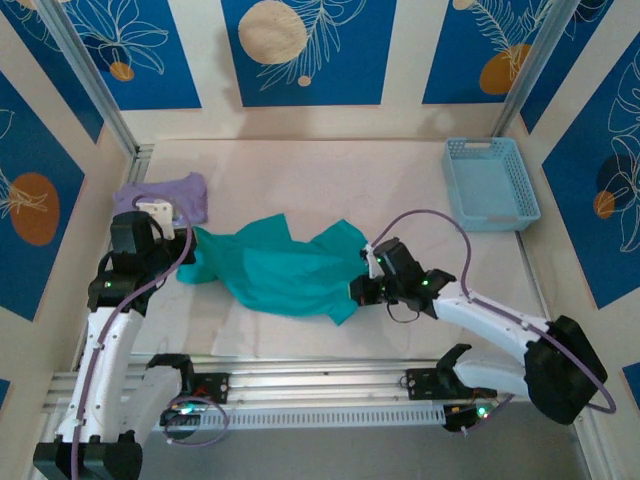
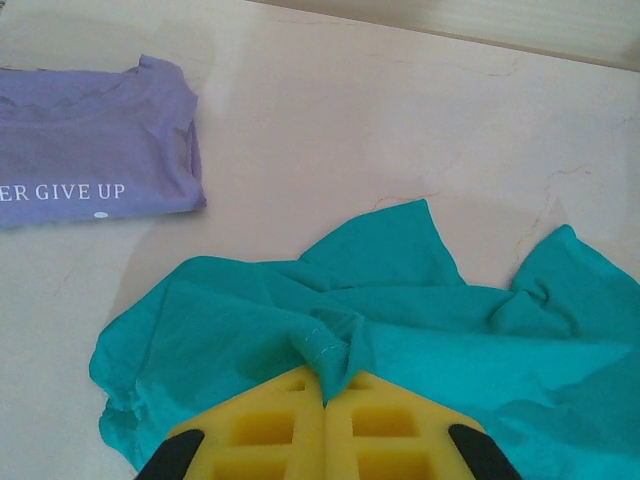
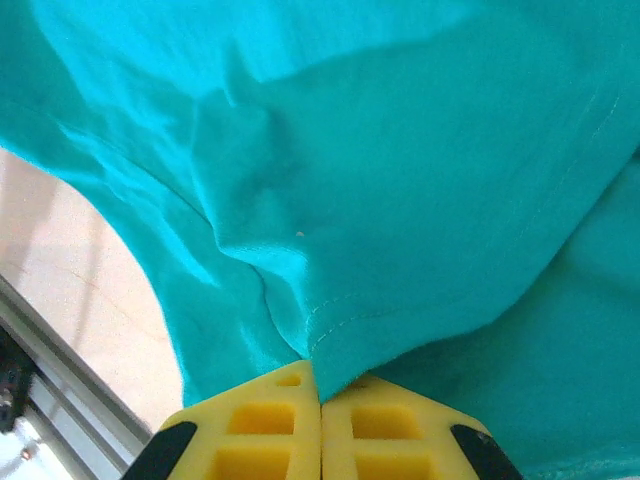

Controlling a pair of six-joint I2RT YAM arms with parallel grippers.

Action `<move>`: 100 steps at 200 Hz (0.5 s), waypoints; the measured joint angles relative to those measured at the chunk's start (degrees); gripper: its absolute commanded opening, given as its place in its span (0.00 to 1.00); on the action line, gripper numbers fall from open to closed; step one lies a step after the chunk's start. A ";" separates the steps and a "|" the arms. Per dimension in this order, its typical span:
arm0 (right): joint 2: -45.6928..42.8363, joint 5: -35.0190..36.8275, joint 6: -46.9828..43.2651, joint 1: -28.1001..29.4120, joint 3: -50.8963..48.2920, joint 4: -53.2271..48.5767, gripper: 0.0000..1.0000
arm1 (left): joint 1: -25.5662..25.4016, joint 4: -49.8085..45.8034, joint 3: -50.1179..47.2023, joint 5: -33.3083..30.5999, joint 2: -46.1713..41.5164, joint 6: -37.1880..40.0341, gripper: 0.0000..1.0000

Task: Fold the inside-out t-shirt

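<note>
Nearest the camera is the aluminium rail [image 1: 320, 385] where both arms are bolted down. Just past that, the teal t-shirt [image 1: 280, 270] lies crumpled across the middle of the table [image 1: 330, 170]. It's sort of strung out left to right between the two arms, way more bunched than flat.

The left gripper [image 2: 325, 388] has its yellow pads squeezed together on a stitched hem fold at the shirt's left end, so it's clamped on the fabric. Same deal on the other side: the right gripper [image 3: 318, 378] is pinched tight on a hemmed edge at the shirt's right end. In its wrist view the cloth spreads up and away from the pads, with a bit of table and rail peeking out at lower left.

Further back on the left, a folded lavender shirt [image 2: 90, 170] sits near the teal one but not touching it, with "GIVE UP" in white letters. A light blue plastic basket [image 1: 490, 190] sits in the far right corner, well apart from both shirts. Behind everything are blue wall panels [image 1: 310, 50] with leaf drawings.
</note>
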 measured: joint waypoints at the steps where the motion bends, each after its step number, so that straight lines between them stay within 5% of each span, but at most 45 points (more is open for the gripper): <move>1: -0.15 0.02 -0.11 -0.09 0.11 -0.11 0.10 | 0.00 0.00 0.00 0.00 0.00 0.00 0.00; 47: -4.39 -1.49 -4.22 -5.20 5.03 -1.73 0.13 | 0.00 -0.07 0.42 0.63 -0.35 -0.22 0.00; 100: 0.79 -4.57 -4.37 -6.40 0.44 0.83 0.14 | 0.00 -0.20 0.50 1.51 -1.75 -0.61 0.00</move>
